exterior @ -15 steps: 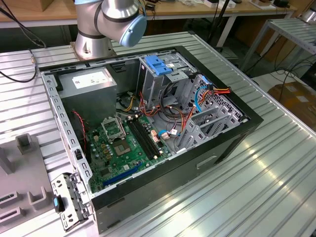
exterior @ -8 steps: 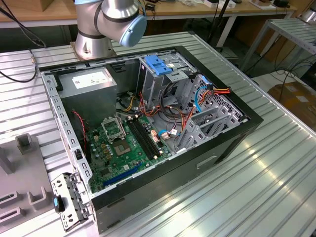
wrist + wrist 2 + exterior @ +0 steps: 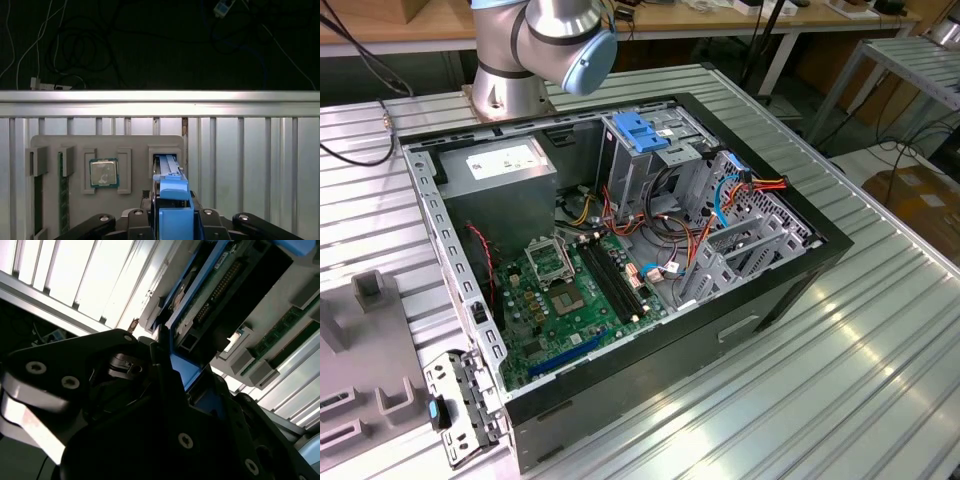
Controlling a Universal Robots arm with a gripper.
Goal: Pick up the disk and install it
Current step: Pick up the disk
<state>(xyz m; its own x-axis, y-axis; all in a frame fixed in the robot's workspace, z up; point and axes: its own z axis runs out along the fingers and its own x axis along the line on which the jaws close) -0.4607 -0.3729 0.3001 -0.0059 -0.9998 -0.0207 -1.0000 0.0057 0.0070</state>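
In the first wrist view, the gripper (image 3: 175,212) is seen closest to the camera, its black jaws pressed against both sides of a blue plastic rail end. That rail belongs to the disk (image 3: 169,167), which is held on edge and reaches into a slot of a grey parts tray (image 3: 75,142). Whether the disk is resting in the slot or lifted from it cannot be told. A square processor chip (image 3: 104,173) is seated in a neighbouring pocket of the tray, and green memory sticks (image 3: 63,195) are set upright in slots further along. The tray lies on a ribbed aluminium table (image 3: 250,165), beyond whose edge loose cables (image 3: 75,50) are seen in the dark.

In the second wrist view, the gripper's black body is seen from close by. The blue rail is gripped between the fingers, and the disk's green circuit board and connector pins (image 3: 220,285) are seen beyond.

In the exterior view, an open black computer case (image 3: 790,290) lies on its side on the table. A green motherboard (image 3: 570,300), a grey power-supply box (image 3: 505,165) and a light-blue bracket (image 3: 635,132) on the drive cage are seen inside. The robot arm's base (image 3: 550,40) is mounted behind the case, and the grey tray lies at the exterior view's left
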